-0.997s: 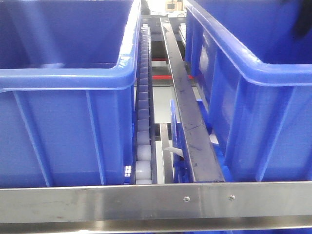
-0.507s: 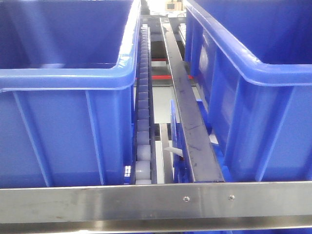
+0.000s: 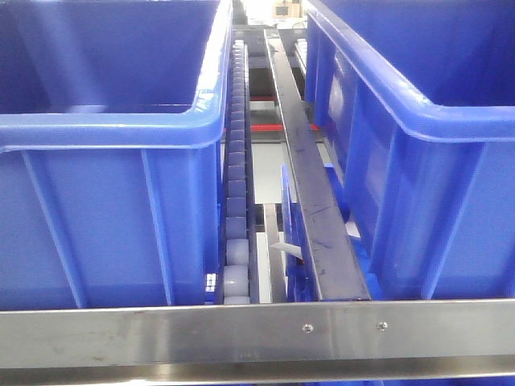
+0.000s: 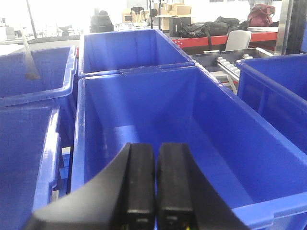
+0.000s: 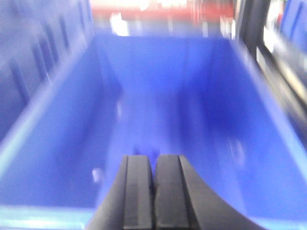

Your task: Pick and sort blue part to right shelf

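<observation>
**Now over the blue crates, with both grippers closed**

Closed flat at the left gripper (image 4: 156, 149), black pads touching along one thin seam, nothing between. Hanging above a deep blue crate (image 4: 230, 143), bare inside as far as visible; flanked by more blue crates (image 4: 43, 76) to the side and behind.

Likewise pressed together at the right gripper (image 5: 153, 159), with only a narrow dark line separating the pads. Pointing nearly level toward another blue crate (image 5: 62, 143), heavily blurred throughout.

Just past those fingertips, a small darker-blue shape, likely the blue part (image 5: 144, 151): solid blue, squat, barely distinct from the crate floor around it. Too smeared to make out any knob or edges. Impossible to tell whether touching the fingertips or lying on the floor below.

Further out, from the front camera, the right shelf (image 3: 241, 334): a bolted steel front rail low across the frame, a sloped track of white rollers (image 3: 236, 241) running away behind it, a dark bar (image 3: 314, 209) alongside. Flanking the track, a large left crate (image 3: 105, 225) and a large right crate (image 3: 434, 201), rims well above the rail. No gripper or part visible from there.
</observation>
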Tool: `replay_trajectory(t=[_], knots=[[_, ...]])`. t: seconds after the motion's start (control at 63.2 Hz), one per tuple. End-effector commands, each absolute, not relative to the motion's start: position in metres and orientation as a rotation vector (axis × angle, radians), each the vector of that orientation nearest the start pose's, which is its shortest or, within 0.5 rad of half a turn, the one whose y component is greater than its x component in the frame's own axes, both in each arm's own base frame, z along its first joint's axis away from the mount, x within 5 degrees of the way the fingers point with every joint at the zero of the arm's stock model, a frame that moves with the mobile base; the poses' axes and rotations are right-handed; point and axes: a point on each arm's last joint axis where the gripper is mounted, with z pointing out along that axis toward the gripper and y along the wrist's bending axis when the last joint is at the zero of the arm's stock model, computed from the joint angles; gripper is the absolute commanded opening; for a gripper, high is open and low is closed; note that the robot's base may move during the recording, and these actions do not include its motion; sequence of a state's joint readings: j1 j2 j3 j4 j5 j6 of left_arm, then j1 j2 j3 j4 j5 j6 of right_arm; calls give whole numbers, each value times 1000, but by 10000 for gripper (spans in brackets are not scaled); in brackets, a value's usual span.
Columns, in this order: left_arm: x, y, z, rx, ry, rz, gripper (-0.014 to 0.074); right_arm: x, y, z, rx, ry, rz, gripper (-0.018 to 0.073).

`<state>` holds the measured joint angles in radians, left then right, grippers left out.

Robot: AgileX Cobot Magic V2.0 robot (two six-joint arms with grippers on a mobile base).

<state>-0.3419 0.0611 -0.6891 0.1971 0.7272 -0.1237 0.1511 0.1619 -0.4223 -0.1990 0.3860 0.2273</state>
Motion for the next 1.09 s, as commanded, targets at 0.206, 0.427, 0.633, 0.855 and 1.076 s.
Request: replay_trajectory(t=[0.206,0.427,0.633,0.855,1.076], knots=[[-9,15,373,187,1477,-159,122,46,2,324,-47,1487,95,32],[-9,15,373,187,1477,-159,122,46,2,324,-47,1487,95,32],[3,7,359,131,1457,-141,122,46,2,324,-47,1487,95,32],[40,-3,302,47,1398,-93,122,46,2,324,-47,1487,95,32],[59,-7,231,69,1450,-109,122,46,2,324,-47,1487,95,32]])
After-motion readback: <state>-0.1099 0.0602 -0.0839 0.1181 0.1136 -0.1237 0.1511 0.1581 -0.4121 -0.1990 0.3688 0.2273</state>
